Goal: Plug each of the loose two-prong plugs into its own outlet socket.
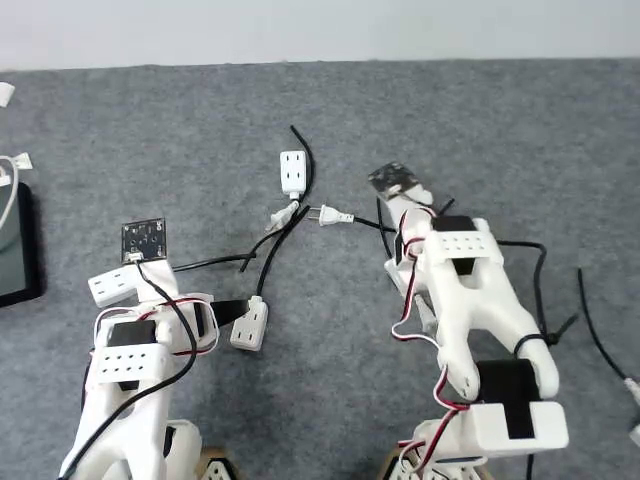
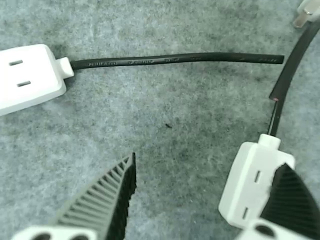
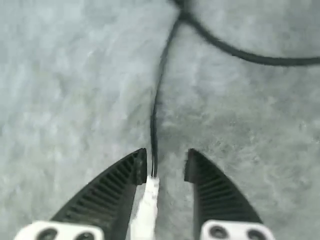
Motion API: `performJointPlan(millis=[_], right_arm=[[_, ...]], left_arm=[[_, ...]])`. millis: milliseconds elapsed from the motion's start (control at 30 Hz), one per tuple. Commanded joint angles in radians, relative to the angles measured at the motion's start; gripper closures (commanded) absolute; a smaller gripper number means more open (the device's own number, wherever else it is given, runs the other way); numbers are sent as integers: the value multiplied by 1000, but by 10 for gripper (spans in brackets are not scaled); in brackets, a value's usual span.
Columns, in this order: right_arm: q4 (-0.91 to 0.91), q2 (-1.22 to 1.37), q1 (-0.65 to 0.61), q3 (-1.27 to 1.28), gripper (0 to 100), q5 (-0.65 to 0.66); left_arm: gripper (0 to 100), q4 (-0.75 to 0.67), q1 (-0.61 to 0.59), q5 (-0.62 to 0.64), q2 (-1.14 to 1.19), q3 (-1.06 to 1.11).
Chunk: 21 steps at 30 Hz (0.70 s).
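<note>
Three white outlet sockets lie on the grey carpet: one at the back (image 1: 292,172), one at the left (image 1: 118,286) and one at the front (image 1: 249,325). Two white two-prong plugs (image 1: 283,216) (image 1: 333,216) on black cords lie between them. My left gripper (image 2: 206,165) is open just above the carpet. One of its fingers (image 2: 290,200) touches the front socket (image 2: 252,182), and the left socket (image 2: 27,77) lies farther off. My right gripper (image 3: 165,155) is narrowly open around a white cord end (image 3: 147,205), which rests against one finger (image 3: 120,195).
Black cords (image 1: 270,255) cross the middle of the carpet, and another cord (image 1: 595,330) trails at the right edge. A dark tablet-like device (image 1: 15,250) lies at the left edge. The far edge of the carpet is bare.
</note>
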Motion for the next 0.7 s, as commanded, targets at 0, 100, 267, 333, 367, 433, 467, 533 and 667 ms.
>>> performJointPlan(millis=[0,100,267,333,367,433,467,533,667], right_arm=[[-51,-4,35,-3,861,-132],[-50,-16,67,-6,887,-141],[48,-68,77,-5,991,-137],[116,-111,71,-5,991,-137],[145,-139,62,-2,991,-133],[208,-197,38,15,989,-89],[234,-225,21,34,989,-63],[269,-266,-30,86,989,-23],[272,-278,-53,186,990,-21]], left_arm=[[618,-18,-8,-11,-18,-7],[618,-18,-8,-11,-18,-7],[618,-18,-8,-11,-18,-7],[618,-18,-8,-11,-18,-7],[618,-18,-8,-11,-18,-7],[618,-18,-8,-11,-18,-7],[618,-18,-8,-11,-18,-7],[618,-18,-8,-11,-18,-7],[618,-18,-8,-11,-18,-7]])
